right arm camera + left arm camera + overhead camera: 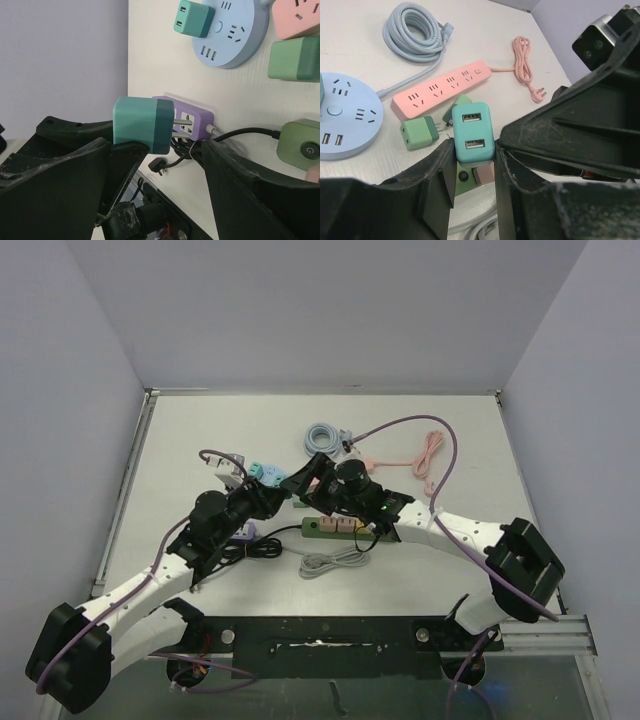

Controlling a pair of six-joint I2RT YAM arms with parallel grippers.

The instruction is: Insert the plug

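The left end effector [472,155] is closed on the teal plug [472,132], its two fingers [440,182] pressing the sides of the plug's lower half, with the face carrying the two USB ports turned toward the wrist camera. The plug is off the tabletop [180,440], above the switch end of the green power strip [464,177]. The right end effector [165,150] stands wide open around the same plug. One finger [80,165] lies against the plug's underside while the other is well clear, so it grips nothing. In the right wrist view the plug's metal prongs point at the purple socket cube [192,117]. The cube sits well to the left of the strip's switch end (whether the prongs touch the cube cannot be told).

Beyond the green strip lie a pink power strip [442,90], a round blue socket hub [345,120] and a loose green adapter [417,132]. Farther past the strip are a coiled pale-blue cable [415,30] and a pink cable [522,55]. A grey cable [330,562] lies on the strip's near side.
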